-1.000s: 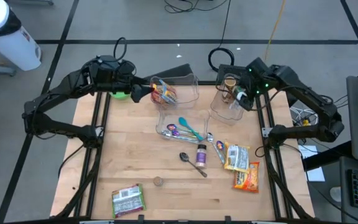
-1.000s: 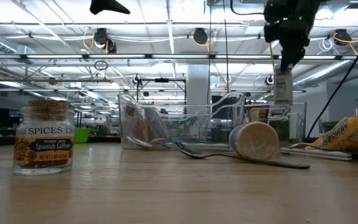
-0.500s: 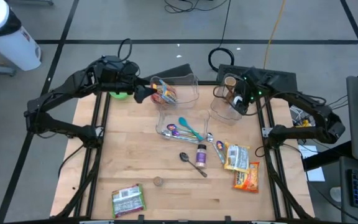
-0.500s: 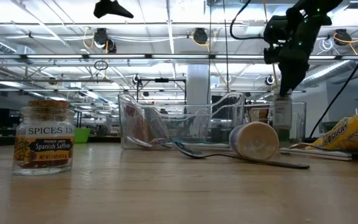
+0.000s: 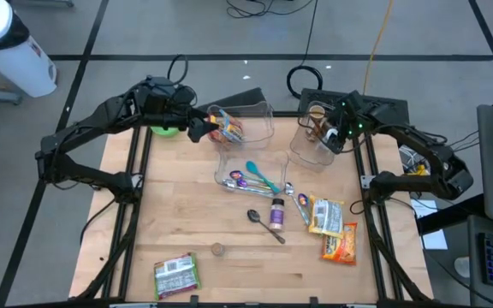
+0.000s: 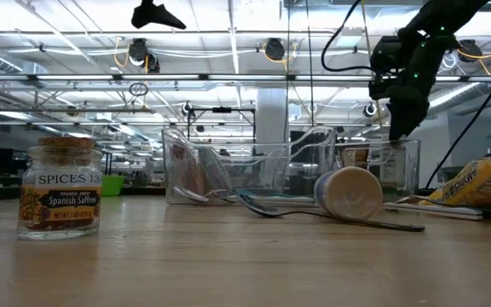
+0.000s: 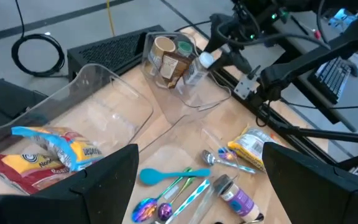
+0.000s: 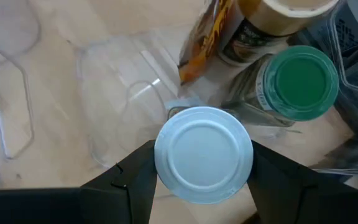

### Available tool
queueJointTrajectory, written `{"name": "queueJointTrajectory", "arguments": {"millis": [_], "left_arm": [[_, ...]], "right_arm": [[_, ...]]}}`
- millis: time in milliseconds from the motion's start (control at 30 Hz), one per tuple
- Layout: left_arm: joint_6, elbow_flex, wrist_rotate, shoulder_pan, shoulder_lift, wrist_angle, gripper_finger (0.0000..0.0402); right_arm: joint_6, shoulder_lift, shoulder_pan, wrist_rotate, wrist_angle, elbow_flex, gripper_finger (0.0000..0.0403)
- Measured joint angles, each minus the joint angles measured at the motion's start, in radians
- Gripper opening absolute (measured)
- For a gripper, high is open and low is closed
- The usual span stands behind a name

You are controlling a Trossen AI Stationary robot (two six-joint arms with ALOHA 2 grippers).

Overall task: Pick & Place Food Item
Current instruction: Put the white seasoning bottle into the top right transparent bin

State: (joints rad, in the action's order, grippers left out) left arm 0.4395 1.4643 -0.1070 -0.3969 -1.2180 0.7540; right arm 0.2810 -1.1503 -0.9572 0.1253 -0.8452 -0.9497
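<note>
A green packet (image 5: pixel 177 275) lies near the front left corner of the bench (image 5: pixel 169 214). The left gripper (image 5: pixel 197 128) hangs high over the back edge, beside a clear bin (image 5: pixel 264 115) holding snack bags (image 5: pixel 227 128); its fingers (image 7: pixel 104 180) are wide apart and hold nothing. In the middle of the bench sit a clear tray (image 5: pixel 238 162) with colored spoons (image 5: pixel 259 175), a metal spoon (image 5: pixel 264 224), a small spice jar (image 5: pixel 277 212) and a cork-topped jar (image 5: pixel 217 250). The right gripper (image 5: pixel 333 137) reaches down into a second clear bin (image 5: pixel 302 150) near the back right corner. Its fingers (image 8: pixel 135 180) are clamped on a jar with a white lid (image 8: pixel 204 154), next to a green-lid jar (image 8: pixel 303 81). Two yellow and orange packets (image 5: pixel 332 229) lie near the right edge.
</note>
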Motion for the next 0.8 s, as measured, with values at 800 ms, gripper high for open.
{"name": "queueJointTrajectory", "arguments": {"millis": [800], "left_arm": [[0.015, 0.000, -0.026, 0.000, 0.000, 0.000, 0.0351]], "right_arm": [[0.143, -0.103, -0.032, 0.002, 0.012, 0.000, 0.0198]]}}
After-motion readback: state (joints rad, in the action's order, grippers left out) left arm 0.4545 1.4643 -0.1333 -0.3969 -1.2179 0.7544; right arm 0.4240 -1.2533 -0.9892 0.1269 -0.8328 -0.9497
